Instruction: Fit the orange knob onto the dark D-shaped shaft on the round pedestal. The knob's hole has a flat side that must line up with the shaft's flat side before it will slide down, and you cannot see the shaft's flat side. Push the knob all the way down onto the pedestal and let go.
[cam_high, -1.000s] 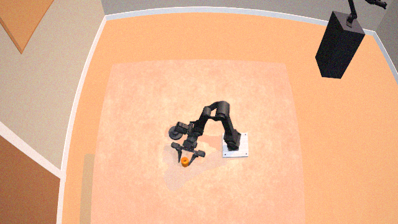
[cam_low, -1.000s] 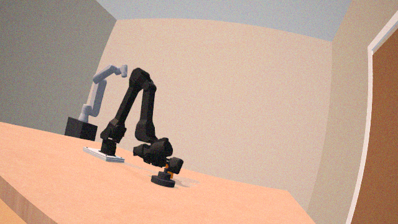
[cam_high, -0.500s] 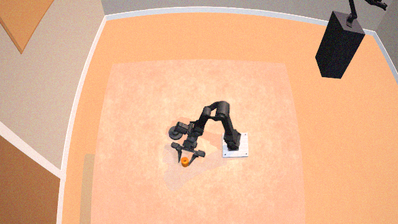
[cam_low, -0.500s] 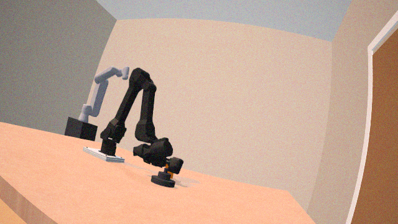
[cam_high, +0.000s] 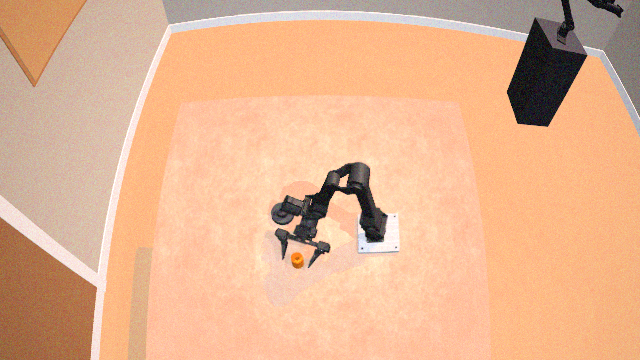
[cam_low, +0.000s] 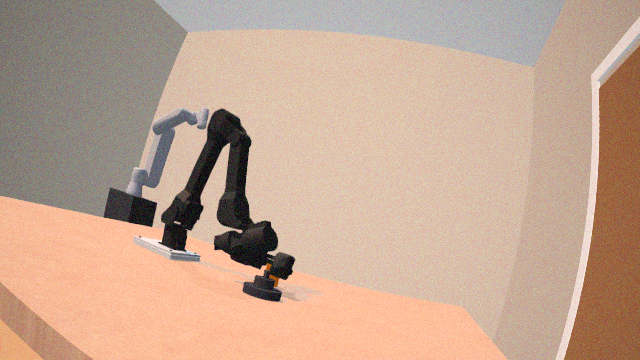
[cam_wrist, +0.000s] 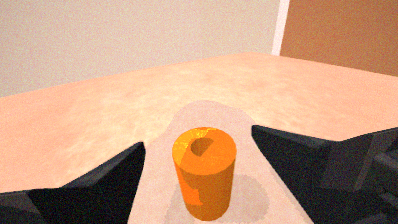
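The orange knob (cam_high: 297, 260) (cam_low: 275, 282) (cam_wrist: 210, 185) is roughly upright, its round hole end facing up, on the table or just above it. My gripper (cam_high: 296, 262) (cam_wrist: 199, 138) is open wide. Its two fingers stand on either side of the knob, with a gap on each side in the wrist view. The dark round pedestal (cam_high: 275, 219) (cam_low: 261, 293) stands close by, beside the gripper's body, partly under the arm in the top view. Its shaft (cam_low: 266, 274) is short and dark; its flat side cannot be made out. The pedestal is outside the wrist view.
The arm's white base plate (cam_high: 392, 240) (cam_low: 185, 258) is on the table, to the right in the top view. A black block (cam_high: 545, 80) (cam_low: 130, 207) with another arm stands beyond the table. The arm's wrist hangs low beside the pedestal.
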